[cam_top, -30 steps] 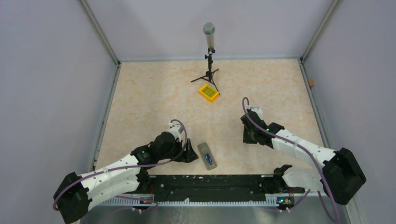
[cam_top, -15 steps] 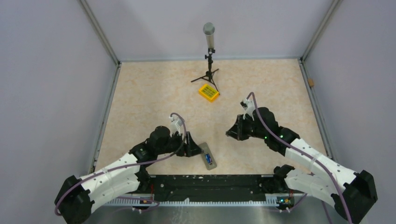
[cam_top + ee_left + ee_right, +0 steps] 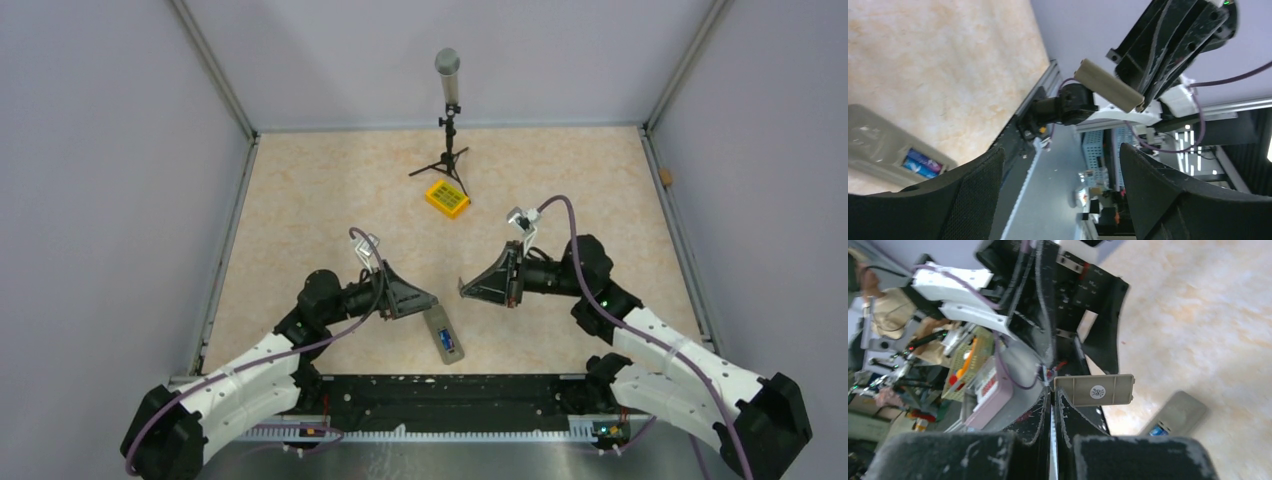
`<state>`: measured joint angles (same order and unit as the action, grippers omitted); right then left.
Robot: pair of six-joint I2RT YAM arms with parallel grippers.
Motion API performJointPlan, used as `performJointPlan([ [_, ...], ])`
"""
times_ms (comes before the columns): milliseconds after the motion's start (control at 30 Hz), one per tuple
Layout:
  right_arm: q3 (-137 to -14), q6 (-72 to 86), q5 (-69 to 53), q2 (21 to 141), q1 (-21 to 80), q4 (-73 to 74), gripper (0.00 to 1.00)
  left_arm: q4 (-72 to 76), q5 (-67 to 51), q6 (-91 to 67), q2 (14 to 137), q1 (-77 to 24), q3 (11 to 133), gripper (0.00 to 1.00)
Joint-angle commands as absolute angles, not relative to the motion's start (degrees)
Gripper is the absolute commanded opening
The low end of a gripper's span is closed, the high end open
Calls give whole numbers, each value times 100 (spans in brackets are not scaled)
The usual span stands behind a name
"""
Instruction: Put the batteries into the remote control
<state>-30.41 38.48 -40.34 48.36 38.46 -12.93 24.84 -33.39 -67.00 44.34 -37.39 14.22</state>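
Observation:
The remote control [image 3: 441, 331] lies back-up on the table near the front edge, with its compartment uncovered. The blue batteries [image 3: 452, 348] sit in it. It also shows in the left wrist view [image 3: 878, 145] with the batteries [image 3: 920, 162], and in the right wrist view [image 3: 1178, 412]. My right gripper [image 3: 470, 289] hangs above and right of the remote. It is shut on the edge of a grey-beige battery cover [image 3: 1094, 389], which also shows in the left wrist view [image 3: 1108, 86]. My left gripper [image 3: 430, 300] is open and empty, just left of the remote's far end.
A yellow square box with green keys [image 3: 447, 198] lies at the back centre beside a microphone on a tripod [image 3: 449, 110]. A black rail [image 3: 450, 392] runs along the near edge. Grey walls enclose the table.
My right gripper has swung left toward the remote, tipped on its side with the cover in it. My left gripper has risen and turned to point right over the remote's far end.

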Motion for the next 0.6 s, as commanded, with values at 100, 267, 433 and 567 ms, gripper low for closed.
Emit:
performJointPlan([
  [100, -2852, 4585, -5332, 4917, 3955, -4099, 0, 4533, -3619, -7944, 4305, -3683, 1227, 85],
  [267, -2757, 4982, -5705, 5163, 4143, -5497, 0, 5521, -3803, -8490, 4446, -3680, 1153, 85],
  [433, -2952, 4970, -6026, 5516, 4547, -6320, 0, 6604, -4029, -8873, 4695, -3674, 1084, 82],
  [567, -3045, 4728, -6222, 5713, 4818, -6600, 0, 7172, -4261, -9101, 4848, -3676, 1097, 80],
])
